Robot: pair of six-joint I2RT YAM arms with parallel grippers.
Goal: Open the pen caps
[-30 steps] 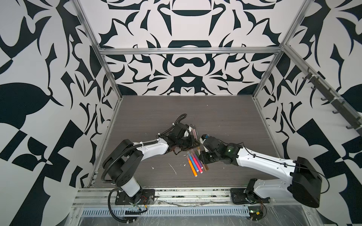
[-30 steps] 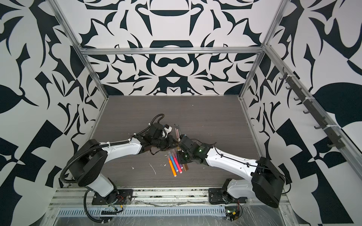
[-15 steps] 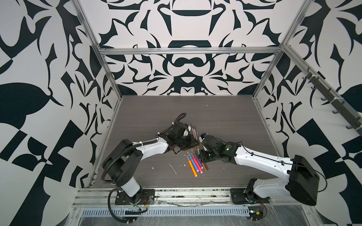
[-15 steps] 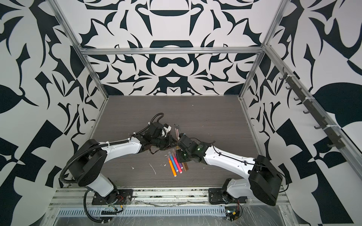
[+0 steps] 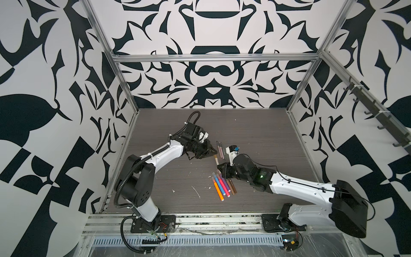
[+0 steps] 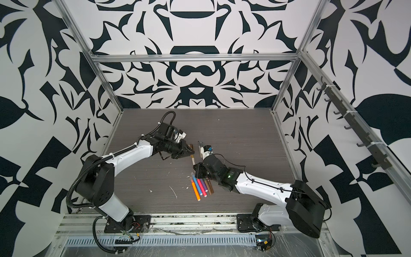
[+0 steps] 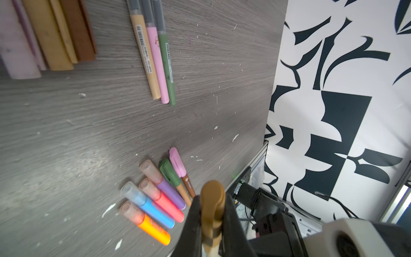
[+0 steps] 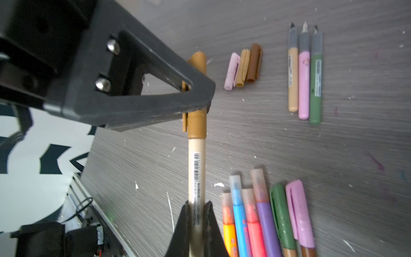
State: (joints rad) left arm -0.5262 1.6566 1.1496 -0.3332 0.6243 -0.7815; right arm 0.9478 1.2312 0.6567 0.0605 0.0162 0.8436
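Between my two pincers hangs one slim round pen (image 8: 196, 169), right pincer (image 8: 196, 207) pinching its smooth cream barrel, left pincer (image 7: 212, 204) clamped on its ochre clipped cap (image 7: 212, 189); its long axis runs from one to the other, cap toward the back wall. Below, capped pens (image 8: 262, 218) lie in a row, loose caps (image 8: 243, 66) beyond, on a grey wood-grain table (image 8: 333, 166) between black-and-white patterned walls (image 5: 211, 77).

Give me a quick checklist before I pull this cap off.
1. Left gripper shut on the tan cap: ok.
2. Right gripper shut on the cream pen body: ok.
3. Cap and body in line between the grippers: ok.
4. Cap off: not ok, it sits on the body.
5. Three loose caps and three uncapped pens lie apart from the held pen: ok.
6. Pen lifted off the table: ok.
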